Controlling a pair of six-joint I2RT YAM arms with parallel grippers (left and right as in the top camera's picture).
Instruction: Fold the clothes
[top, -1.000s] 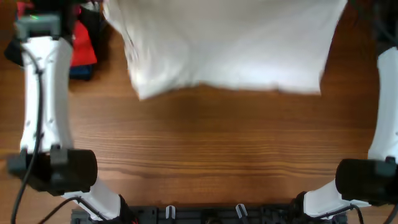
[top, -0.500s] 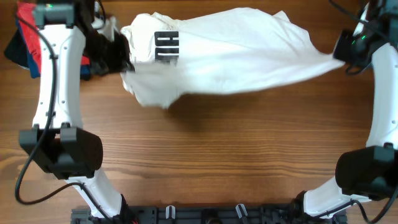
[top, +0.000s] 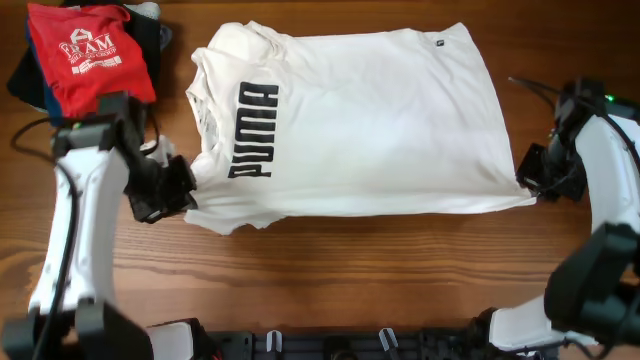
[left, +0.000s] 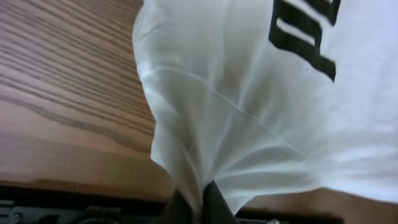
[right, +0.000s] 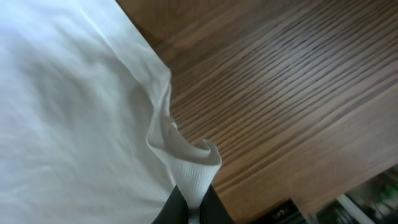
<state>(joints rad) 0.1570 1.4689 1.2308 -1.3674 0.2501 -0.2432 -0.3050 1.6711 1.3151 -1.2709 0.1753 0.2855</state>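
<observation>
The clothes, a white T-shirt (top: 370, 125) with black block lettering (top: 256, 130) near its left end, lie spread over the far half of the wooden table, the near edge held up off it, with a small dark tag (top: 440, 43) at the far right. My left gripper (top: 180, 192) is shut on the shirt's near-left corner. In the left wrist view the fabric (left: 249, 112) fans out from the pinched fingers (left: 214, 202). My right gripper (top: 527, 180) is shut on the near-right corner. The right wrist view shows a ribbed edge (right: 194, 171) bunched between its jaws.
A red T-shirt with white print (top: 85, 55) lies on folded dark garments (top: 28, 85) at the far left corner, just behind my left arm. Bare wood (top: 350, 270) runs along the near side up to a black rail (top: 330, 345).
The shirt, bunched and swung across the table half a second ago, now is spread out with its lettering showing, its near edge still held in the air. Both grippers have come toward the near side, still pinching its corners.
</observation>
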